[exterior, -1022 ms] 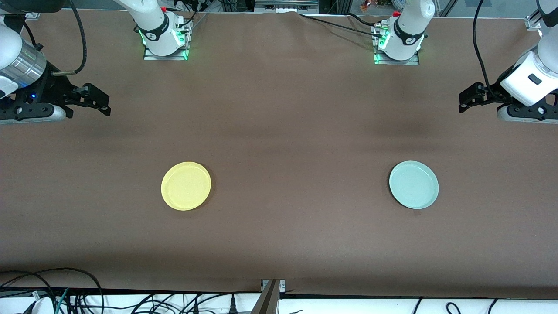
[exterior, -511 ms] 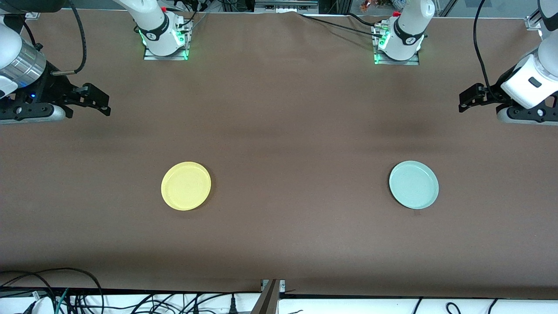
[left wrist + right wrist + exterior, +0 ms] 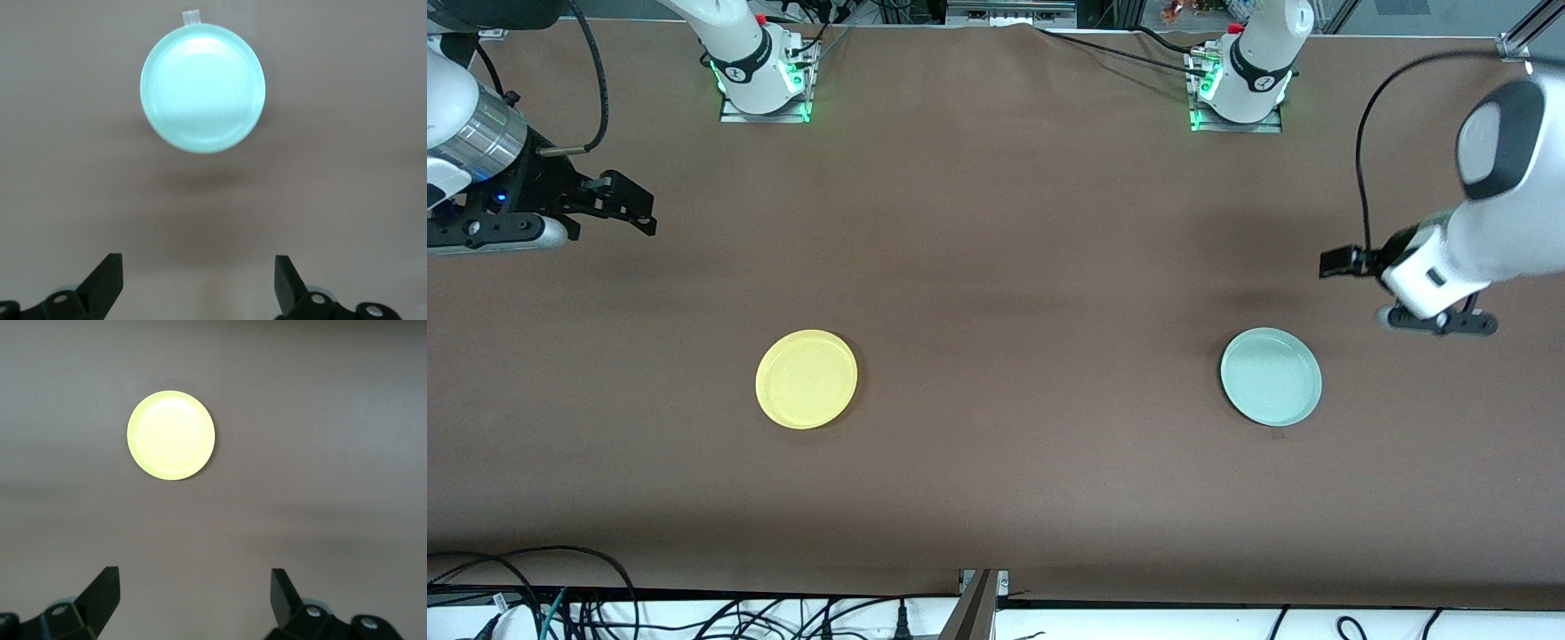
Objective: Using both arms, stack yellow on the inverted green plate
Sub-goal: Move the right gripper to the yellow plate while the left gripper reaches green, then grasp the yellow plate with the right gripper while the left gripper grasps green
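The yellow plate (image 3: pixel 807 380) lies hollow side up on the brown table toward the right arm's end; it also shows in the right wrist view (image 3: pixel 171 435). The pale green plate (image 3: pixel 1271 377) lies hollow side up toward the left arm's end, and shows in the left wrist view (image 3: pixel 203 88). My left gripper (image 3: pixel 1336 263) is open and empty in the air over bare table beside the green plate; its jaws stand wide apart (image 3: pixel 198 280). My right gripper (image 3: pixel 639 210) is open and empty over bare table, well away from the yellow plate (image 3: pixel 195 597).
The two arm bases (image 3: pixel 763 80) (image 3: pixel 1240 89) stand along the table's back edge. Cables (image 3: pixel 694 613) lie below the table's front edge. A small tape mark (image 3: pixel 1278 433) sits beside the green plate.
The left arm has swung in from the table's end and its gripper now hangs closer to the green plate. The right arm has barely moved. Both plates stay put.
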Tool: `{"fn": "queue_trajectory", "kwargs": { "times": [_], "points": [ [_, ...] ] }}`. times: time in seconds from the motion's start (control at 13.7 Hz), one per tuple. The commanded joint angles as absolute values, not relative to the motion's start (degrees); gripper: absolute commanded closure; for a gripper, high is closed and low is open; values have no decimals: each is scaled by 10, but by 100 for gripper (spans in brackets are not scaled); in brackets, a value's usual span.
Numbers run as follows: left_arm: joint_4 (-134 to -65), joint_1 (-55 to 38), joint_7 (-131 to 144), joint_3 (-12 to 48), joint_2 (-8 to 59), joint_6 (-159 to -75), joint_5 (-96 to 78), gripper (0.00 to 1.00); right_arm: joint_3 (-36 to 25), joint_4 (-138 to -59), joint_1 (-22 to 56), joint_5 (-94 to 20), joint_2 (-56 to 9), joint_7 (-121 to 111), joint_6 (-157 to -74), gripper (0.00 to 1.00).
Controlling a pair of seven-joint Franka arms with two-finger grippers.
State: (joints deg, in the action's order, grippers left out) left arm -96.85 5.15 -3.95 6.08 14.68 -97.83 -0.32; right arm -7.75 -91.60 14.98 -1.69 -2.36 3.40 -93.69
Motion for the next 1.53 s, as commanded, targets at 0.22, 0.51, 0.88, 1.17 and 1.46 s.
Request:
{"fn": "queue_trajectory", "kwargs": {
  "times": [0.22, 0.51, 0.88, 1.17, 1.46],
  "points": [
    [-931, 90, -235, 64, 303, -1161, -3, 0, -78, -908, 154, -7, -31, 26, -927, 0],
    [-931, 108, -372, 64, 391, -1288, -3, 0, -79, -910, 154, -6, -32, 24, -927, 0],
    [-934, 110, -403, 63, 426, -1335, -2, 65, -81, -911, 146, -40, -167, -25, -1004, 0],
    [-934, 112, -428, 64, 425, -1334, -3, 100, -77, -919, 153, -56, -325, -23, -1217, 0],
    [-931, 95, -420, 67, 403, -1327, 70, 100, -77, -918, 149, -81, -387, -31, -1280, 0]
  ]
}}
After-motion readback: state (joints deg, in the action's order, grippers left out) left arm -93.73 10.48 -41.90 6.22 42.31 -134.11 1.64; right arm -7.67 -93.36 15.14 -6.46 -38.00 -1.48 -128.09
